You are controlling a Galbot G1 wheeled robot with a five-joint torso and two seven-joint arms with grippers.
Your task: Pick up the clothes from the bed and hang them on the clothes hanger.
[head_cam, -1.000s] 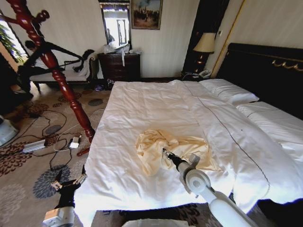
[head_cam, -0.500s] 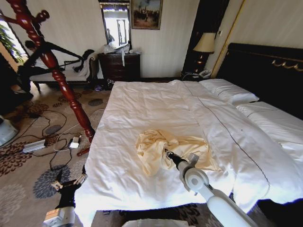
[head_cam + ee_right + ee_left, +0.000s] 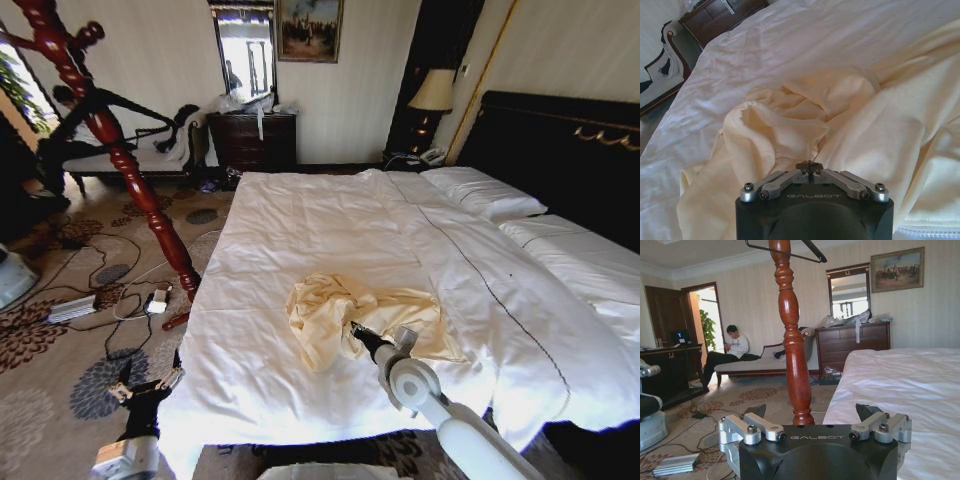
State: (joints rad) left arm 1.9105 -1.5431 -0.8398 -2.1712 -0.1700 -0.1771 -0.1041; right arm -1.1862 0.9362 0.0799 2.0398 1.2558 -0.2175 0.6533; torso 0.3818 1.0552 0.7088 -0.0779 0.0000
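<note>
Since a second ago the right gripper (image 3: 355, 330) has moved down slightly into the middle of the garment, its fingers closing from partly open to shut; nothing else has shifted.

Nearest the robot, the left gripper (image 3: 150, 386) is parked low beside the bed's near left corner, over the patterned carpet. Its fingers (image 3: 756, 412) stand wide apart and hold nothing.

Next out, the right gripper sits on the crumpled cream-yellow long-sleeved top (image 3: 345, 318), which lies bunched on the near half of the wide white-sheeted bed (image 3: 300, 220). In the right wrist view the fingertips meet at a point against a fold of the cloth (image 3: 790, 145). They appear closed, but whether any fabric is pinched between them cannot be made out, since the contact point is small and partly hidden.

Farther off, left of the bed, stands the tall twisted red-brown wooden coat stand (image 3: 130, 170). In the left wrist view the black triangular coat hanger (image 3: 812, 252) hangs at its top, bare.

Assessment: the task is at its opening step. The garment rests wholly on the bed, not lifted. Securing it, carrying it to the stand and draping it on the hanger all remain.
</note>
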